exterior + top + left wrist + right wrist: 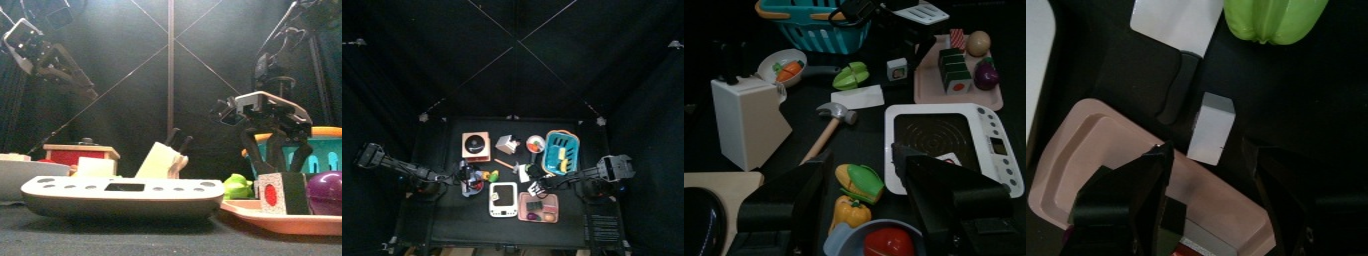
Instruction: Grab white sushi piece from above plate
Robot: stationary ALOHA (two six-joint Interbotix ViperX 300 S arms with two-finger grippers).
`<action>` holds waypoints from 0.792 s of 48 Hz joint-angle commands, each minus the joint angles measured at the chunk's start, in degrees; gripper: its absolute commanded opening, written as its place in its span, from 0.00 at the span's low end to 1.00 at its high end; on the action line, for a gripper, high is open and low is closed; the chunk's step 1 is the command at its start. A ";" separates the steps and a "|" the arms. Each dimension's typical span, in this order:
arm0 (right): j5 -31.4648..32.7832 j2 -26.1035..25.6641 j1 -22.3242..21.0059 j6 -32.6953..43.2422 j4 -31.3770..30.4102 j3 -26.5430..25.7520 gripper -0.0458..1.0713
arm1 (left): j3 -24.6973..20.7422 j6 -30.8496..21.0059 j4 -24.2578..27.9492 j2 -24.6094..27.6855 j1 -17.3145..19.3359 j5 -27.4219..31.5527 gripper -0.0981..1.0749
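Note:
The white sushi piece (1212,127) is a small white oblong lying on the black table just off the rim of the pink tray (1086,165). My right gripper (1208,192) hangs straight above it with its jaws open, one on each side, not touching. The piece also shows in the left wrist view (895,68), between the green pepper (851,75) and the pink tray (958,92). In the top view the right gripper (541,187) covers it. My left gripper (865,215) rests open at the table's left, above a bowl of toy vegetables (865,225).
A white toy cooktop lies beside the pink tray (539,208). Behind stand a teal basket (563,150), a frying pan with a carrot (780,68), a white knife block (744,120) and a brown box (476,143). A toy hammer (831,125) and a toy cleaver (1173,22) lie mid-table.

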 commanded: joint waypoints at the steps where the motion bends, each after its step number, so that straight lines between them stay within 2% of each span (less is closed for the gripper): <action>1: -0.09 -0.88 -0.09 -0.09 -0.18 -0.53 0.83 | -0.70 -0.09 0.26 0.09 0.18 0.18 0.82; 7: -0.35 -0.79 -0.26 0.00 -0.62 -0.44 0.79 | -0.70 -0.09 0.26 0.09 0.26 0.18 0.82; 23: -0.35 0.26 -0.79 0.00 -0.79 -1.05 0.61 | -0.70 -0.09 0.18 0.00 0.35 0.18 0.82; 38: 3.52 -1.93 -0.44 -0.26 -0.79 -3.52 0.59 | -0.79 -0.09 0.09 0.09 0.44 0.09 0.82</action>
